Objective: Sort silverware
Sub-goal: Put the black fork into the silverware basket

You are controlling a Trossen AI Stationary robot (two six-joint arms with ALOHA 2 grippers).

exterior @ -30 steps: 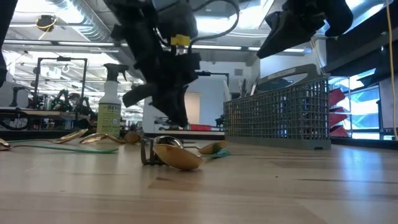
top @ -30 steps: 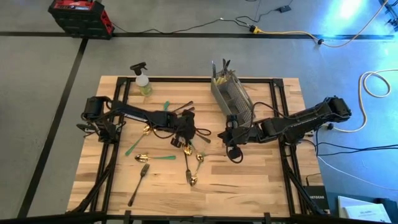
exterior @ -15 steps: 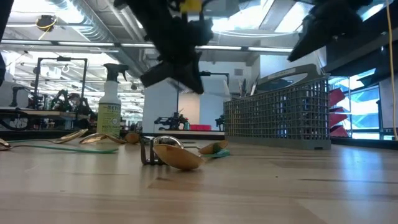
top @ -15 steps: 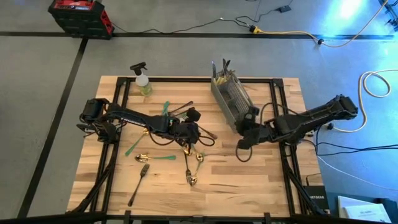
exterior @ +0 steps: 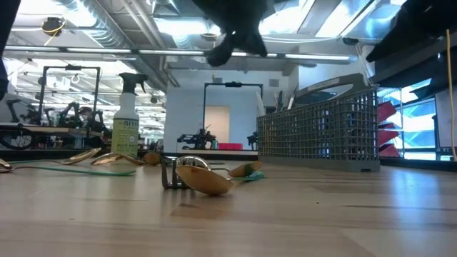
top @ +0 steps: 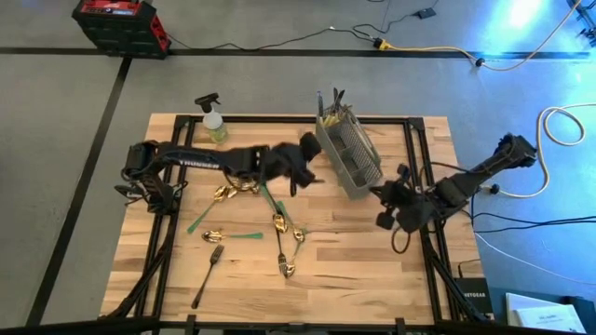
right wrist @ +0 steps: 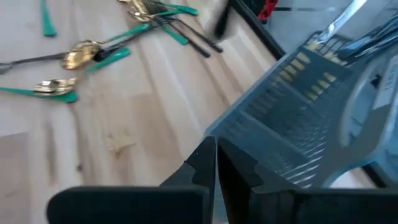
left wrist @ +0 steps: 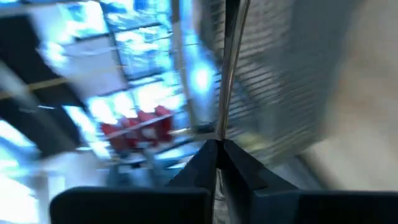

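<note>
My left gripper (top: 305, 163) hangs high above the table beside the grey mesh caddy (top: 346, 149), shut on one slim piece of silverware (left wrist: 227, 74). The low view shows this gripper (exterior: 235, 39) at the top of the picture. Other silverware lies loose on the wood: gold spoons (top: 223, 193), green-handled pieces (top: 233, 235), a dark fork (top: 209, 274) and a gold spoon (exterior: 203, 178). My right gripper (top: 382, 221) is shut on nothing, near the table's right side, off the caddy's near end (right wrist: 292, 99). My left gripper pinches a thin stem (left wrist: 221, 127) of the silverware piece between its two fingertips. The stem runs straight on ahead of the fingers, in line with them, toward the caddy's mesh wall. The piece is lifted clear of the table; which end is held I cannot tell.
A spray bottle (top: 212, 121) stands at the far left of the table. The caddy holds several upright utensils at its far end (top: 331, 100). Bare wood lies along the table's near edge (top: 354, 279).
My left gripper has risen from the pile of silverware and gone toward the caddy, rolling as it went, with the slim piece carried clear of the table. My right gripper has drawn back from the table's middle toward its right edge, staying shut.
</note>
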